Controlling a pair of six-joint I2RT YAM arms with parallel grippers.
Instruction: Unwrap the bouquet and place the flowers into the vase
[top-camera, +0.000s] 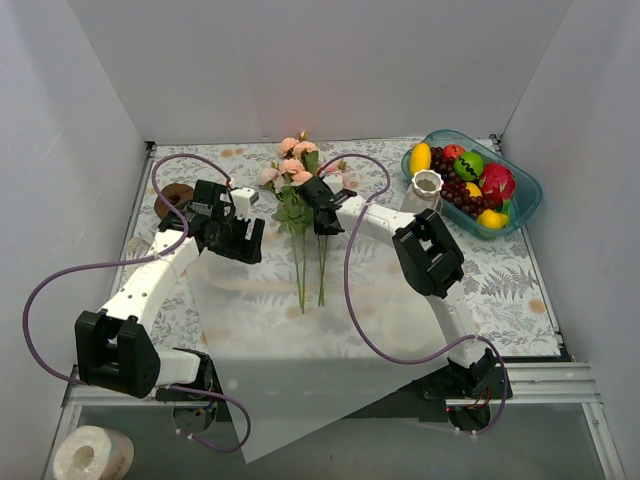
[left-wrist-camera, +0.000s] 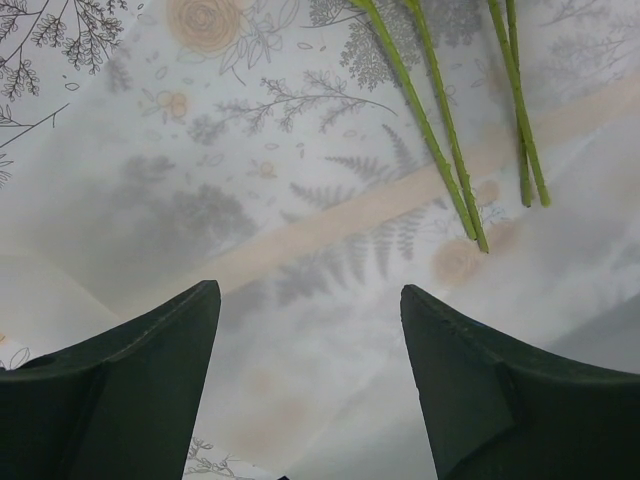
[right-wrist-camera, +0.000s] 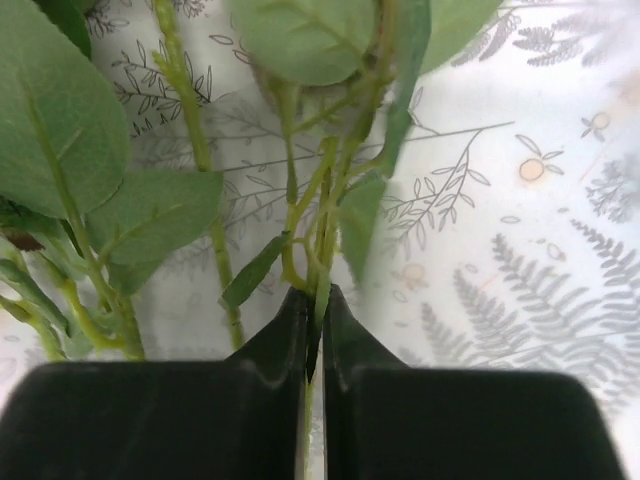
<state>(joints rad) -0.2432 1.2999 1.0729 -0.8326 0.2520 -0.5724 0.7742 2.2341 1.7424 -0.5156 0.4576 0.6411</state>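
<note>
Cloth (right-wrist-camera: 520, 300), right gripper (right-wrist-camera: 314, 300) seemingly on stem (right-wrist-camera: 322, 235)

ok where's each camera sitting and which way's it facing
top external: fixed above and behind the arms, looking down on the table; both arms, the left gripper and the right gripper show.
left wrist: on the left arm, facing down at wrapping paper and stem ends; its two open fingers show.
right wrist: on the right arm, close on leaves; its fingers pinch a flower stem.
shared: top and left wrist both show the stem ends on the paper.
</note>
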